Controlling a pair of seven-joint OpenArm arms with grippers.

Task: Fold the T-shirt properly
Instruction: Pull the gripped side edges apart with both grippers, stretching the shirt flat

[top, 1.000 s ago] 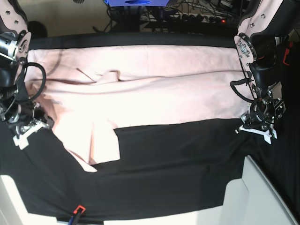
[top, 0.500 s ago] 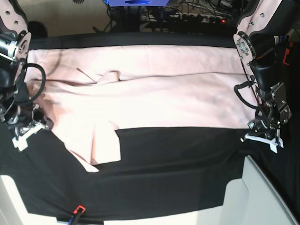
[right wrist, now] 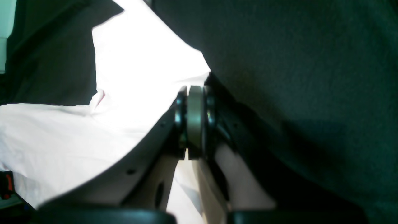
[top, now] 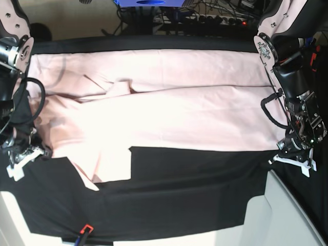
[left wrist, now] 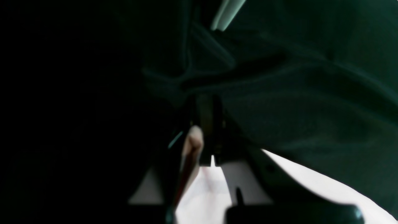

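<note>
The pale pink T-shirt [top: 169,113] lies spread wide across the black table cloth [top: 195,189], with a folded flap hanging toward the front left. At the shirt's right edge, low on the cloth, my left gripper [top: 293,156] is shut. In the left wrist view a bit of pink fabric is pinched between the dark jaws of the left gripper [left wrist: 206,130]. My right gripper [top: 21,160] sits at the shirt's left edge. In the right wrist view the right gripper [right wrist: 194,121] is shut, with bright T-shirt [right wrist: 124,62] fabric running up to its jaws.
White surfaces [top: 287,215] show past the cloth's front corners. A small red and blue object [top: 84,230] lies at the front edge. Cables and a blue item [top: 148,2] sit behind the table.
Both grippers have moved toward the front edge, and the shirt's near edge has come forward with them. The left gripper has closed at the shirt's right edge.
</note>
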